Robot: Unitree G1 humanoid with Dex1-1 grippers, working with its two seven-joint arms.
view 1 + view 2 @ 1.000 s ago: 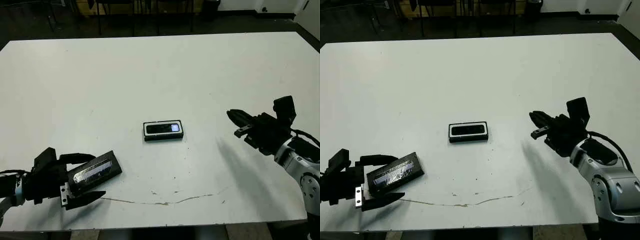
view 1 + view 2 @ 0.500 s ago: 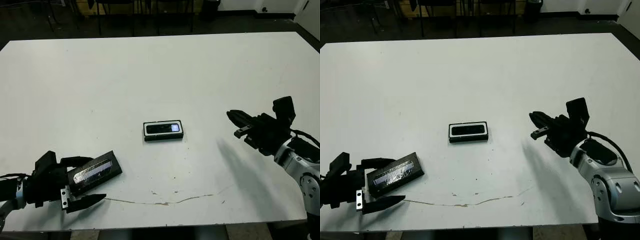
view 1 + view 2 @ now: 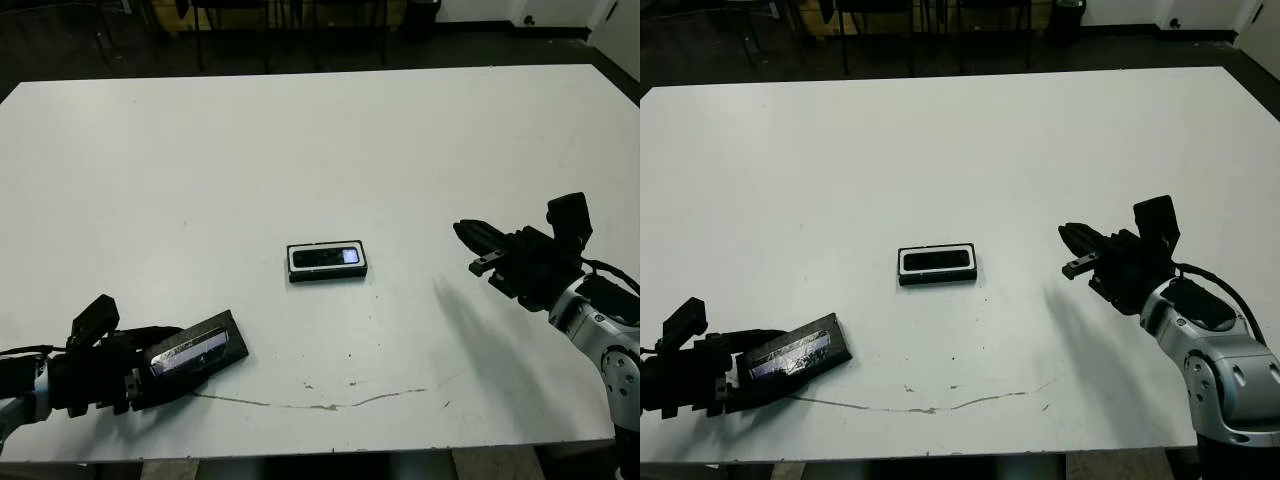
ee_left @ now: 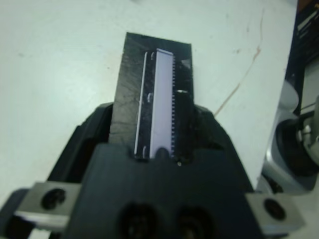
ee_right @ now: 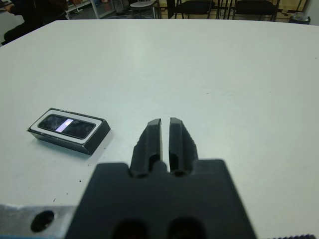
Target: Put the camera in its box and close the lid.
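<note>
- Setting: a white tabletop [image 3: 300, 150] with a thin brownish crack line [image 3: 330, 404] near its front edge; dark floor and chair legs lie beyond the far edge.
- Left end effector [image 3: 150, 372]: low at the front left corner of the tabletop, its two black fingers closed against the lid [image 3: 195, 349]. The wrist view shows the lid's near end seated between the fingers and its far end projecting out over the tabletop. From the head views the lid looks close to the surface; whether it touches cannot be told.
- Right end effector [image 3: 468, 235]: hovering above the right side of the tabletop, fingers pressed nearly together with only a slit between them, holding nothing and pointed past the box.
- The box [image 3: 327, 261]: sits near the middle of the tabletop, well apart from both end effectors, white lining visible around its rim.
- The camera [image 3: 326, 257]: lies flat inside the box, a bluish-white glint near one end. Placement therefore appears done; closing remains.
- Handling, as a judgement: the lid looks thin, rigid and light, with a glossy reflective strip [image 4: 162, 99] that may be slippery. A grip across its short end, as here, leaves the far end free to lead onto the box. The box seems light enough to slide if the lid is pressed on at an angle.
</note>
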